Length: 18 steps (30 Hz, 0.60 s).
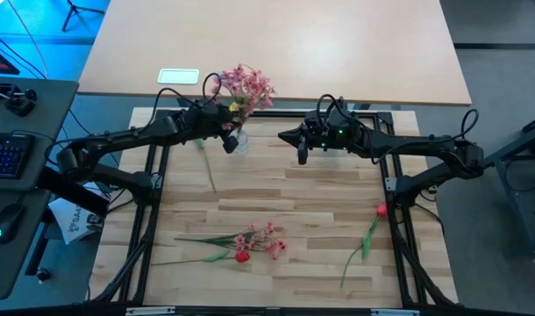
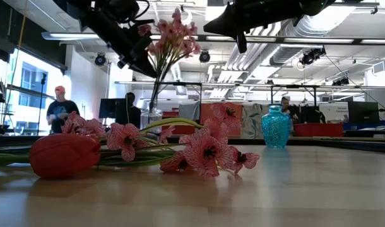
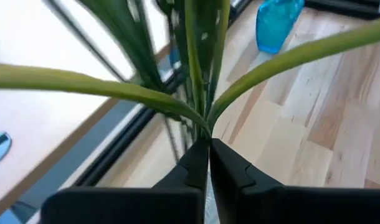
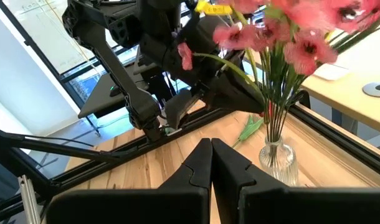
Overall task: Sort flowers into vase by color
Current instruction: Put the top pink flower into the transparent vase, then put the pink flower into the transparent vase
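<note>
A clear glass vase (image 1: pixel 238 142) (image 4: pixel 278 157) stands near the table's far edge with a bunch of pink sprays (image 1: pixel 246 86) (image 2: pixel 172 34) in it. My left gripper (image 1: pixel 228 132) (image 3: pixel 209 146) is beside the vase, shut on green stems just above its mouth. My right gripper (image 1: pixel 301 156) (image 4: pixel 210 146) hovers shut and empty to the right of the vase. A pink spray (image 1: pixel 260 239) and a red tulip (image 1: pixel 242 256) (image 2: pixel 65 154) lie together near the table's near edge. Another red tulip (image 1: pixel 380 211) lies near the right edge. My left gripper pinches a green stem (image 3: pixel 204 124) of the pink bunch between its two fingers, where long leaves branch off. The fingers come slanting from the table's left, lying across the stem. The stem stands roughly upright, blossoms above the fingers, its lower part toward the clear vase.
A blue vase (image 2: pixel 276 126) (image 3: pixel 274 25) stands on the table beyond the right gripper. A loose green stem (image 1: pixel 206 162) (image 4: pixel 249 127) lies on the table left of the clear vase. A black frame (image 1: pixel 153 189) runs round the wooden top. People stand in the room behind.
</note>
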{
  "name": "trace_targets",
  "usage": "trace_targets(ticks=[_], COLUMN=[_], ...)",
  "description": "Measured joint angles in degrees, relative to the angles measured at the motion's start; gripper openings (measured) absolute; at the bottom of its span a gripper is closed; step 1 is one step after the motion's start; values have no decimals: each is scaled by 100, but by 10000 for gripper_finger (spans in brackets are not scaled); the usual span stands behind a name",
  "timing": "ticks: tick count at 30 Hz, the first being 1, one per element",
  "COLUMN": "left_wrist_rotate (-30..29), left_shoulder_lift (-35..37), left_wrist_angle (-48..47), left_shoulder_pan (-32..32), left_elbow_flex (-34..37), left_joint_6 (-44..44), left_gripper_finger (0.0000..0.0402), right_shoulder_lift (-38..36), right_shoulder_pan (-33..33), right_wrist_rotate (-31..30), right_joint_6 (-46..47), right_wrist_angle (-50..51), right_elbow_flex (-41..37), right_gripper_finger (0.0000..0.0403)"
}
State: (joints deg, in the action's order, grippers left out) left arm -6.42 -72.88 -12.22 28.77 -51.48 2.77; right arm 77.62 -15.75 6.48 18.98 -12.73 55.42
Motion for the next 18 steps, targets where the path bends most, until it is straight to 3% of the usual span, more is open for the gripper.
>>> trace_targets(ticks=[4, 12, 18], left_wrist_rotate=[168, 140, -258], left_shoulder_lift=[159, 380, 855], left_wrist_angle=[-224, -726, -1433], left_shoulder_pan=[2, 13, 14], left_elbow_flex=[-58, -138, -138], left_joint_6=[47, 235, 374], left_gripper_finger=[35, 146, 202], right_shoulder_lift=[0, 0, -4], right_shoulder_pan=[0, 0, -9], right_wrist_rotate=[0, 3, 10], right_joint_6=[0, -149, -178], right_wrist_angle=[-30, -48, -128], right_elbow_flex=[0, 0, 0], right_gripper_finger=[0, 0, 0])
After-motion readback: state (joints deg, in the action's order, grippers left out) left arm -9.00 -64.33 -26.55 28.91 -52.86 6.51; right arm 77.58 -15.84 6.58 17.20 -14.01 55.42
